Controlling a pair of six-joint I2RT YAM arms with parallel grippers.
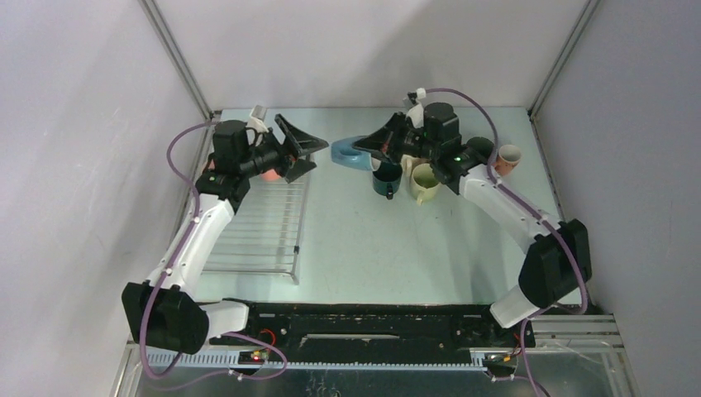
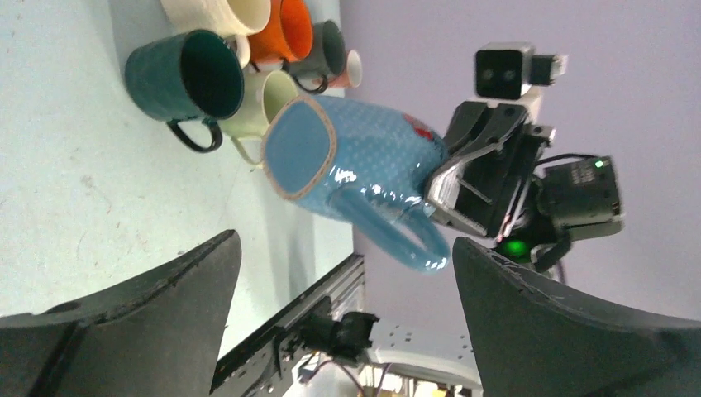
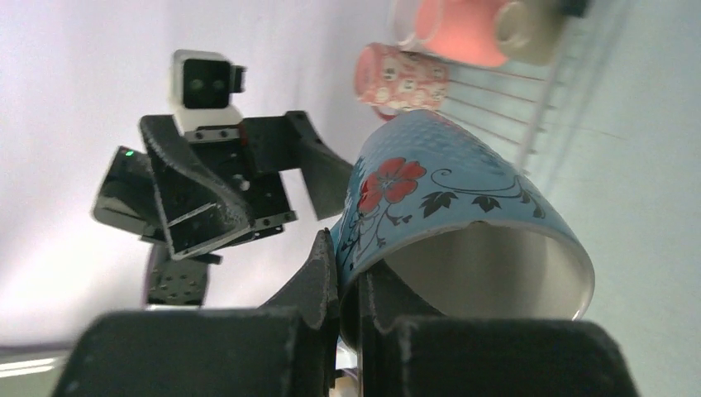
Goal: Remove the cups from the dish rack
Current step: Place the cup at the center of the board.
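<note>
My right gripper (image 3: 351, 273) is shut on the rim of a blue cup (image 3: 463, 215) with a red flower, one finger inside and one outside. In the top view this blue cup (image 1: 347, 154) hangs above the table between the two arms, with the right gripper (image 1: 366, 149) on its right. My left gripper (image 1: 307, 150) stands wide open just left of it, apart from the cup and holding nothing. The left wrist view shows the blue cup (image 2: 355, 165) beyond the open fingers (image 2: 165, 306). On the dish rack (image 1: 256, 223) a pink cup (image 3: 455, 33), a speckled pink cup (image 3: 401, 78) and a beige cup (image 3: 529, 29) remain.
Several cups stand grouped on the table at the back right: a dark green cup (image 1: 387, 178), a cream cup (image 1: 423, 182), a dark cup (image 1: 479, 149) and a pale pink cup (image 1: 510, 157). An orange cup (image 2: 289, 29) shows among them. Walls close the table on three sides.
</note>
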